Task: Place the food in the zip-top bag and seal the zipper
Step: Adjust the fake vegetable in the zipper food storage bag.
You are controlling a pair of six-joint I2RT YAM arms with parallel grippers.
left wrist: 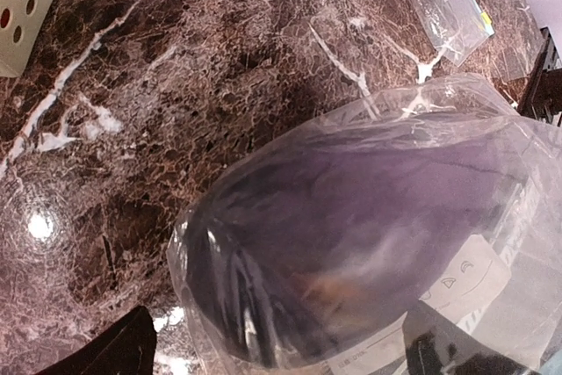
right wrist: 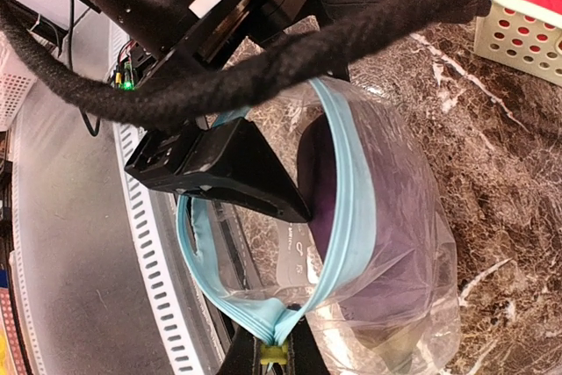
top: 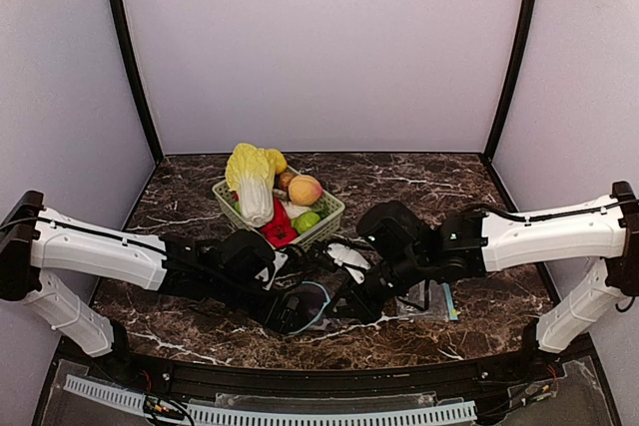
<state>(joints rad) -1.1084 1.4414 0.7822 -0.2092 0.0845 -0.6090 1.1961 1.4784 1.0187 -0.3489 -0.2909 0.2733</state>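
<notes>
The clear zip-top bag (right wrist: 386,243) with a blue zipper rim is held open just above the table, between both grippers in the top view (top: 321,301). The dark purple eggplant (left wrist: 351,217) lies inside it and also shows in the right wrist view (right wrist: 320,182). My right gripper (right wrist: 279,349) is shut on the zipper's end by the yellow slider (top: 357,298). My left gripper (left wrist: 277,353) is at the bag mouth (top: 293,314), fingers spread wide, one finger (right wrist: 237,169) inside the mouth. The peach (top: 305,190) and the green fruit (top: 307,220) are in the basket.
The white basket (top: 334,209) stands behind the grippers and also holds the cabbage (top: 252,182) and red peppers (top: 279,229). A second flat clear bag (top: 436,301) lies on the marble under the right arm. Grey walls enclose the table.
</notes>
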